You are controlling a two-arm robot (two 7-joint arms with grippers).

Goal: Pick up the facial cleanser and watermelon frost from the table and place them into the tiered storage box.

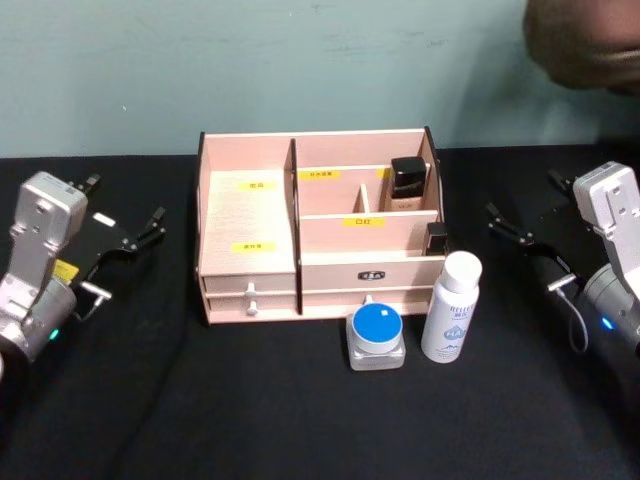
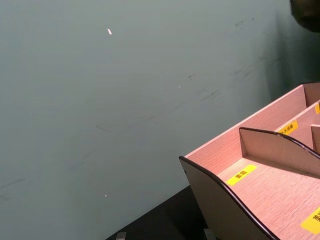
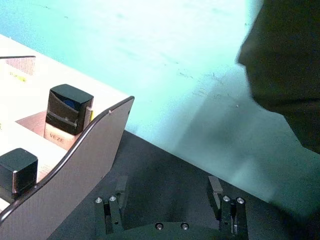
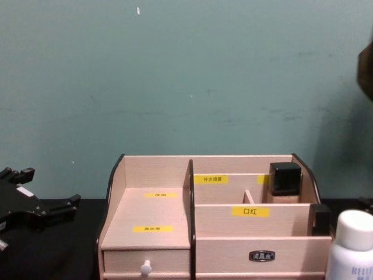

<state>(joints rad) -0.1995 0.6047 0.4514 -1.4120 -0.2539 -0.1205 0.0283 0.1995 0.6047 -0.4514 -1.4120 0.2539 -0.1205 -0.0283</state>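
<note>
Jar [image 1: 377,338], blue-topped, sits nearest on desk [image 1: 200,420], mid-way along its front edge and just before box [image 1: 247,212]. Bottle [image 1: 451,306] stands upright beside it, by box's R front corner. Both grippers idle w/ jaws apart: left gripper [image 1: 128,198] near desk's L edge, right gripper [image 3: 167,186] near R edge. Bottle prob. light, smooth, tippy: grip mid-body. Jar squat, rigid, maybe heavier: pinch its sides.

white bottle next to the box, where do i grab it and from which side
Grip the white bottle round its straight body below the cap, jaws level, from the robot's right. It stands upright, the jar at its left, the box behind; the open right gripper sits on that side, the left gripper far off.
</note>
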